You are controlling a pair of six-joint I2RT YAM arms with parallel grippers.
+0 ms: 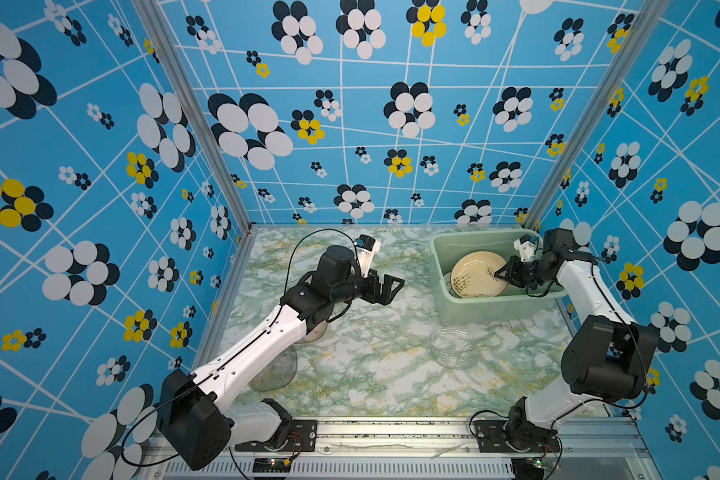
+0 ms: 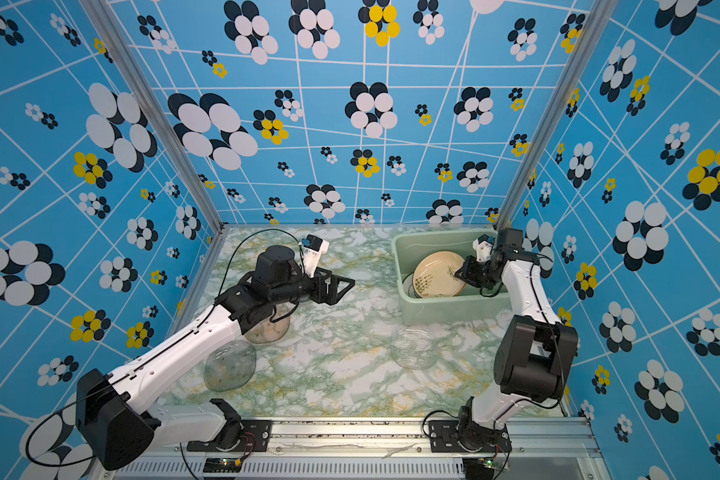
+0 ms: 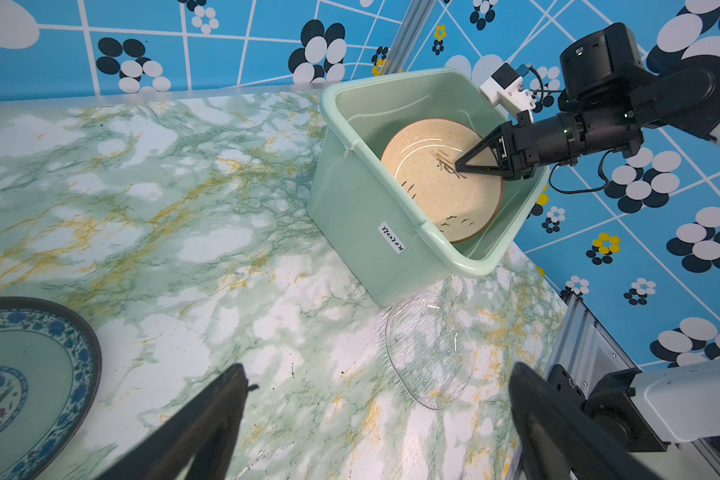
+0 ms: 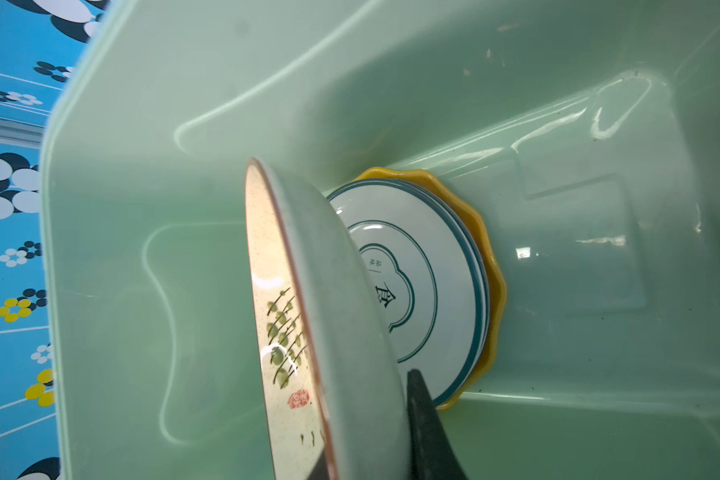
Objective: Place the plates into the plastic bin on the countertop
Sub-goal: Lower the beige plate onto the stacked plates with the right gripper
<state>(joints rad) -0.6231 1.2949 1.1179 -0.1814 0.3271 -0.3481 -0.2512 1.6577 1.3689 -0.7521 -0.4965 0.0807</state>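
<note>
Right wrist view: beige plate [image 4: 341, 332] is clamped by right gripper [image 4: 373, 453], tilted inside plastic bin [image 4: 142, 124]; left gripper [image 1: 388, 289] jaws recorded apart.

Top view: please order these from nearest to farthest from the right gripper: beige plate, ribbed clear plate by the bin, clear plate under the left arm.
1. beige plate: held by the right gripper, tilted inside the plastic bin.
2. ribbed clear plate: flat on the countertop, just in front of the bin.
3. left clear plate: far left, partly under the left arm.
</note>
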